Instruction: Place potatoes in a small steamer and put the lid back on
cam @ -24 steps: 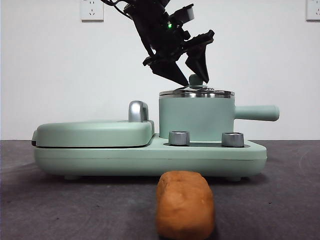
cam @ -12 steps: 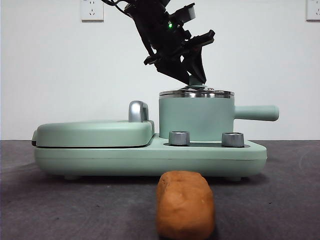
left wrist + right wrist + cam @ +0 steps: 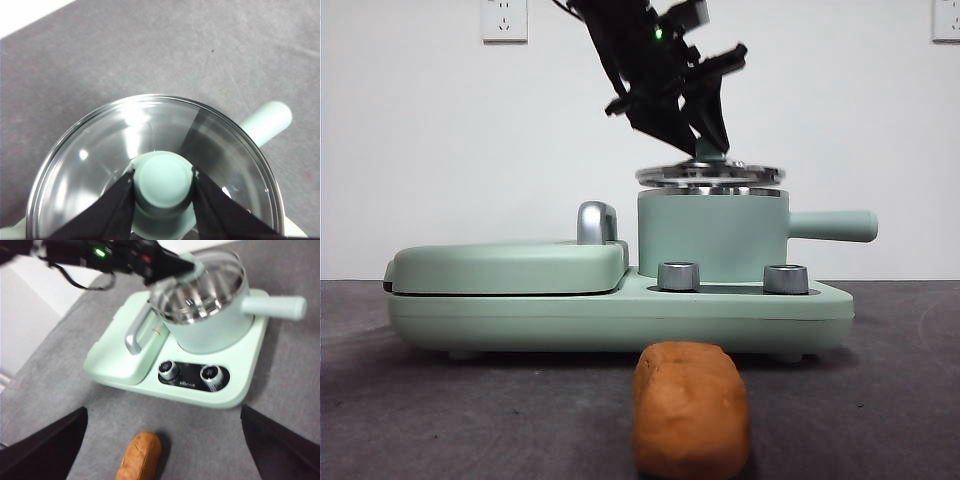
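Note:
My left gripper [image 3: 705,140] is shut on the mint-green knob [image 3: 163,179] of the glass lid [image 3: 710,174], which hangs slightly tilted just above the rim of the small steamer [image 3: 712,233]. The left wrist view looks down through the lid [image 3: 125,145], with the steamer's handle [image 3: 265,122] sticking out beyond it. The orange-brown potato [image 3: 690,408] lies on the dark table in front of the appliance, also seen as potato [image 3: 141,457] in the right wrist view. My right gripper [image 3: 160,460] hovers open high above the table near the potato, holding nothing.
The steamer stands on a mint-green base [image 3: 620,315] with two steel dials [image 3: 678,276] and a flat closed griddle section [image 3: 505,266] to its left, with a chrome handle [image 3: 597,222]. A white wall with sockets [image 3: 504,20] stands behind.
The left gripper closed on the lid's knob and has raised the lid a little off the steamer's rim. The potato has not moved.

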`<state>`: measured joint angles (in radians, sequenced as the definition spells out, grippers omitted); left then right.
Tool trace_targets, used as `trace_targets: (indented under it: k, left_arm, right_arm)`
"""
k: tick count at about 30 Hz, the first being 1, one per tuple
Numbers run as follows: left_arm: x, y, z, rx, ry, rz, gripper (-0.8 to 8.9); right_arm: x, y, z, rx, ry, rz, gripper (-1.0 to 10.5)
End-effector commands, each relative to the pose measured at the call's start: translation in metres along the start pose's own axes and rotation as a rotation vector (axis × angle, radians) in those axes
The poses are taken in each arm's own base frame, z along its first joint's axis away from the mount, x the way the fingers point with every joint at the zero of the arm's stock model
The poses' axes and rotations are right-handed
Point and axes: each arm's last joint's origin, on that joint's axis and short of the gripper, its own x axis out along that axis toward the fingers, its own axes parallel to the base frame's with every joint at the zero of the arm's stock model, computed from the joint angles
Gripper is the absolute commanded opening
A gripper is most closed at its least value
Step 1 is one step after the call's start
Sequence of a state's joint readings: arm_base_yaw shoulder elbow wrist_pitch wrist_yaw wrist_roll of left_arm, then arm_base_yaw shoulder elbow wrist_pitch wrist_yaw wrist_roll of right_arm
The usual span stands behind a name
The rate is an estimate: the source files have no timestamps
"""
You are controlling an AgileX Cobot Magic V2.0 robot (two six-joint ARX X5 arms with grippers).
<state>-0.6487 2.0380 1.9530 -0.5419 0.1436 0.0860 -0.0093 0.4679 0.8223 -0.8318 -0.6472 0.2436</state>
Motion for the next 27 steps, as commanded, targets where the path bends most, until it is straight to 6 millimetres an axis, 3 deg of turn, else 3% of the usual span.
trace_targets:
  k: [1, 8, 13, 19, 27]
  left_arm:
    - [-0.037, -0.002, 0.03, 0.022, -0.109, 0.01, 0.85]
    - [-0.074, 0.003, 0.041, 0.012, -0.123, 0.03, 0.85]
    - [-0.099, 0.013, 0.044, -0.002, -0.137, 0.059, 0.85]
    - [-0.129, 0.032, 0.044, -0.032, -0.156, 0.112, 0.85]
    - [-0.162, 0.063, 0.04, -0.086, -0.177, 0.202, 0.85]
  right_arm:
    - [0.0, 0.002, 0.007, 0.027, 0.016, -0.01, 4.9]
    - [0.014, 0.002, 0.018, 0.075, 0.14, -0.057, 4.9]
    - [0.035, 0.004, 0.019, 0.127, 0.267, -0.064, 4.9]
    - [0.075, 0.016, 0.011, 0.111, 0.434, -0.114, 4.9]
    - [0.141, 0.053, -0.02, 0.032, 0.596, -0.146, 4.9]
